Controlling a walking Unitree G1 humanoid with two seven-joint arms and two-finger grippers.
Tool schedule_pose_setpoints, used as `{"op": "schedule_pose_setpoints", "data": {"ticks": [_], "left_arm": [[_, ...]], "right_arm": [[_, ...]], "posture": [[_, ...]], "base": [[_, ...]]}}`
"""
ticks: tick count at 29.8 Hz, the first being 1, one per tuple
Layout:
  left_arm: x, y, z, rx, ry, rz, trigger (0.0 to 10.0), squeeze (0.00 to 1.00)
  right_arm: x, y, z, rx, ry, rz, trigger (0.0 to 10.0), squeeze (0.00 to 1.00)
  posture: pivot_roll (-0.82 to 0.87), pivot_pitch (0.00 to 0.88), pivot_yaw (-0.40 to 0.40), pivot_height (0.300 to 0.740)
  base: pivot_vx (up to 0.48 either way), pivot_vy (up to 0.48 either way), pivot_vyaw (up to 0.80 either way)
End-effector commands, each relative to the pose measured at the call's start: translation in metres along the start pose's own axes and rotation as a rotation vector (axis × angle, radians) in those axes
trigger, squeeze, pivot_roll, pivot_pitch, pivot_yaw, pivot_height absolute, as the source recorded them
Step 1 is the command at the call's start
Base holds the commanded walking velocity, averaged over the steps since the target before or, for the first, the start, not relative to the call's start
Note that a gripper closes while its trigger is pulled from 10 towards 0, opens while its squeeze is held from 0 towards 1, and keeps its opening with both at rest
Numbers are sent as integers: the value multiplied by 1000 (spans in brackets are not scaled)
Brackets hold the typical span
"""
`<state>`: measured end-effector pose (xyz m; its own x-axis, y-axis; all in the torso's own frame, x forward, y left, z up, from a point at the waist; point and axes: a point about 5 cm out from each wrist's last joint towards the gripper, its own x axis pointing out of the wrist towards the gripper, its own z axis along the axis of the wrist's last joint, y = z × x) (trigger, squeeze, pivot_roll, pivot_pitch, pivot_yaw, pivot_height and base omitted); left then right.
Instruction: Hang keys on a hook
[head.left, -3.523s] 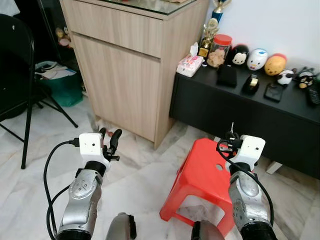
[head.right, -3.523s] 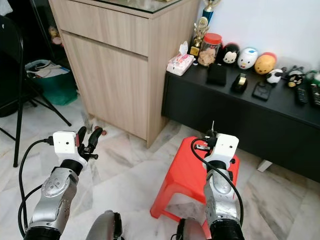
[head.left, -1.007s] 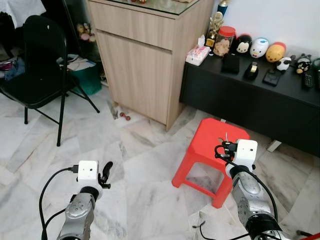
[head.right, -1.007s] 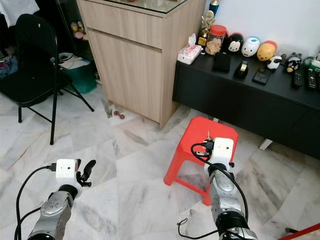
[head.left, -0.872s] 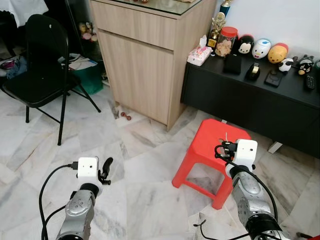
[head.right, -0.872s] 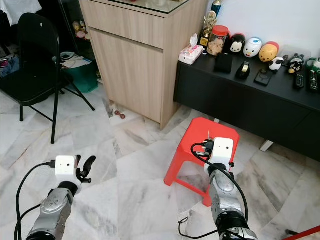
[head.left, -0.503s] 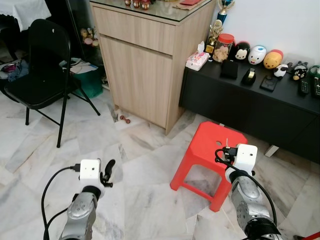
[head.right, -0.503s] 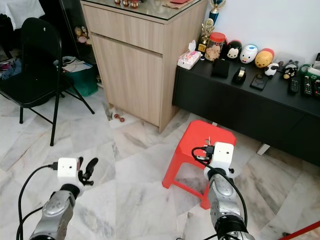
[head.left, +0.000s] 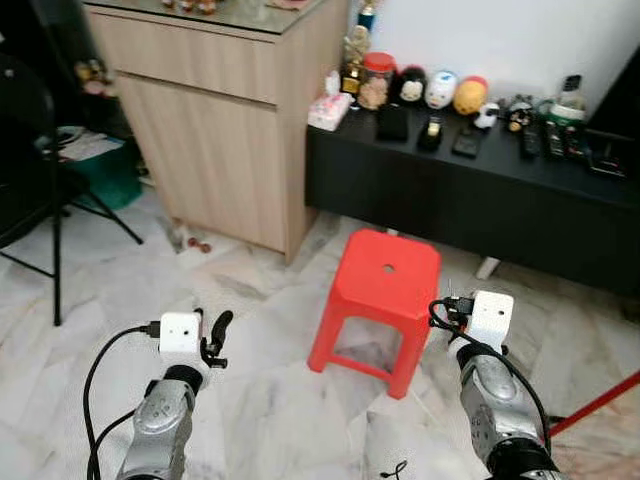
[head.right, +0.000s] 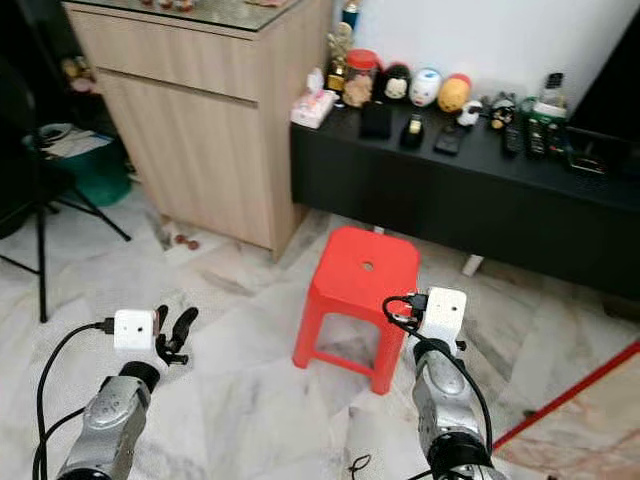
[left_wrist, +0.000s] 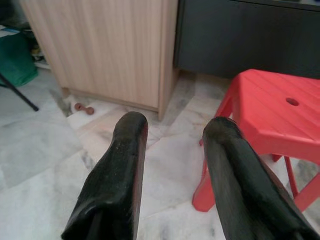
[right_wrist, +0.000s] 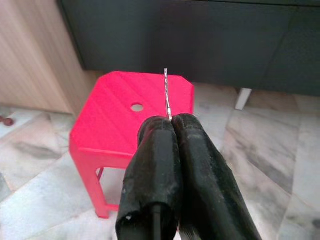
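Observation:
My right gripper (right_wrist: 172, 120) is shut on a thin silver key (right_wrist: 166, 92), whose blade sticks up past the fingertips. It hovers at low height on my right, in front of a red plastic stool (head.left: 385, 285); the stool's top lies beyond the key in the right wrist view. Out to my left my left gripper (left_wrist: 172, 125) is open over the marble floor with nothing between its black fingers (left_wrist: 122, 165). In the left eye view it sits at the lower left (head.left: 215, 335).
A light wood cabinet (head.left: 220, 130) stands at the back left. A low black sideboard (head.left: 480, 200) with toys, a jar and remotes runs along the wall. A black folding chair (head.left: 30, 170) and a green bin (head.left: 95, 165) are far left. The red edge of a marble-patterned surface above the floor shows at the right.
The whole picture has shifted left and the view is a bit farther back, so the camera turned right. Both arms keep their pose; the key stays gripped.

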<state>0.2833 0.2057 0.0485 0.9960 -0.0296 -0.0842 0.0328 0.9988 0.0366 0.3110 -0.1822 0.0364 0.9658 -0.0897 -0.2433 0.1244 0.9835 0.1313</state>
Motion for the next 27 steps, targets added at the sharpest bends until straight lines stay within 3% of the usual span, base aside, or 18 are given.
{"op": "schedule_pose_setpoints", "data": {"ticks": [1, 12, 18, 27], "left_arm": [[-1, -2, -2, -5, 12, -10, 10000, 0], [-2, -4, -1, 12, 11, -29, 10000, 0], [-2, -5, 0, 12, 7, -24, 10000, 0], [-2, -4, 0, 3, 6, -19, 10000, 0]], "right_arm": [[-1, -2, -1, -3, 7, -7, 10000, 0], [-1, 4, -3, -14, 20, 13, 10000, 0], [-1, 4, -4, -19, 27, 16, 10000, 0], [-1, 5, -5, -24, 40, 23, 10000, 0]], "posture": [[158, 81, -59, 740], [157, 86, -65, 740], [157, 86, -68, 740], [156, 86, -70, 740]], "base": [[0, 0, -800], [0, 0, -800], [0, -450, -800], [0, 0, -790]]}}
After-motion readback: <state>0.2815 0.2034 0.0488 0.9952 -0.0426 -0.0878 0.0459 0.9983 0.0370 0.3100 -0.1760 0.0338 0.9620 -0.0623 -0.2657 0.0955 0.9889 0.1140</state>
